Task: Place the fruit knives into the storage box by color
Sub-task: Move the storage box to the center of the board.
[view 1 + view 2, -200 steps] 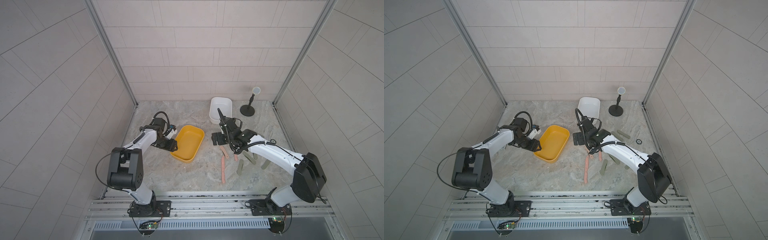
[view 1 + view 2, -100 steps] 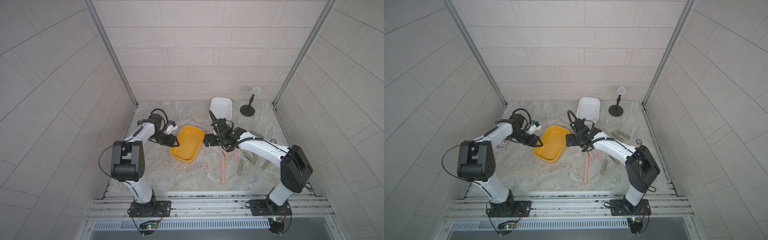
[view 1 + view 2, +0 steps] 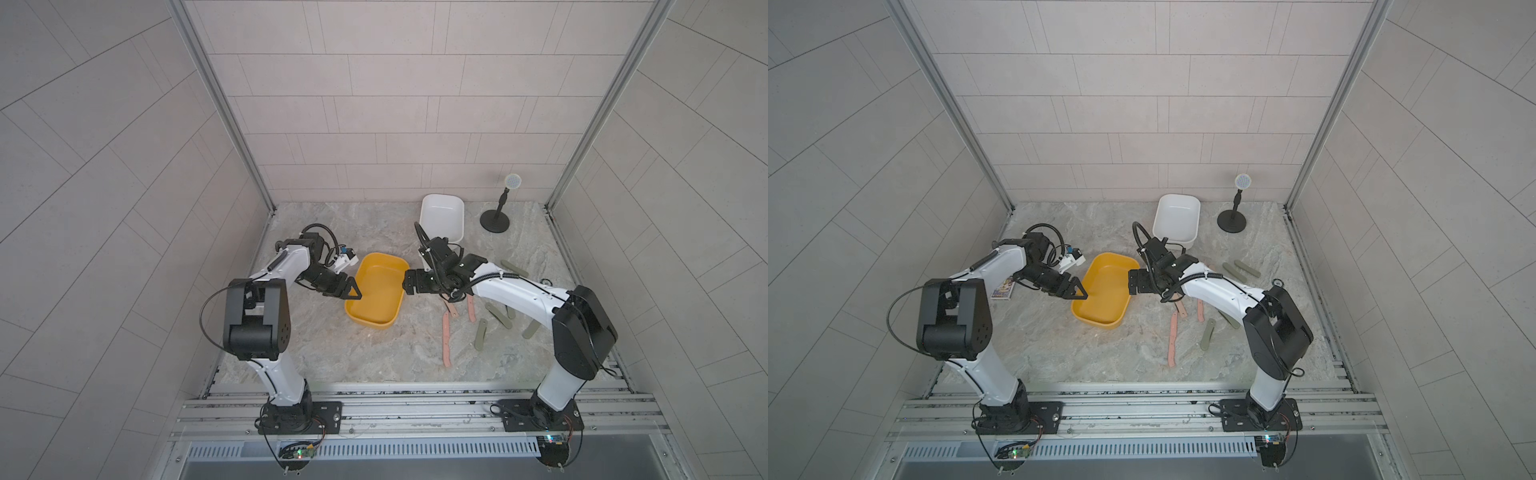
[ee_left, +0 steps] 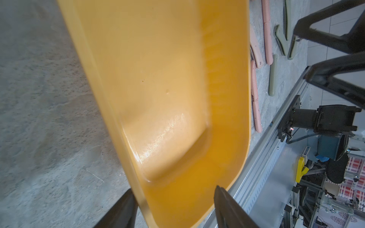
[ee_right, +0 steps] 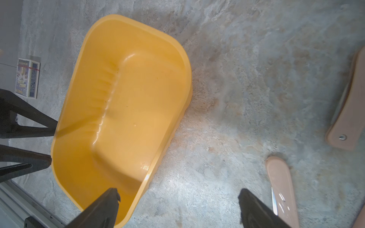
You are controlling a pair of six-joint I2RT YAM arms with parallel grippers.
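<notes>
Fruit knives (image 3: 446,340), salmon-pink and grey-green, are seen scattered flat on the marble tabletop (image 3: 332,232) right of centre in both top views, some partly hidden under the right arm. All of them lie to the right of the yellow storage box (image 3: 382,286), which is set at the centre of the frame. A white storage box (image 3: 441,216) is placed above it, to the upper right. The yellow box's left rim is straddled by the left gripper (image 4: 173,189), jaws spread: one finger is outside the wall, the other inside. The right gripper (image 5: 179,191) is held at the opposite rim with jaws spread wide, one finger over the box, the other over the tabletop. A printed card box (image 3: 1003,287) is seen at the left.
</notes>
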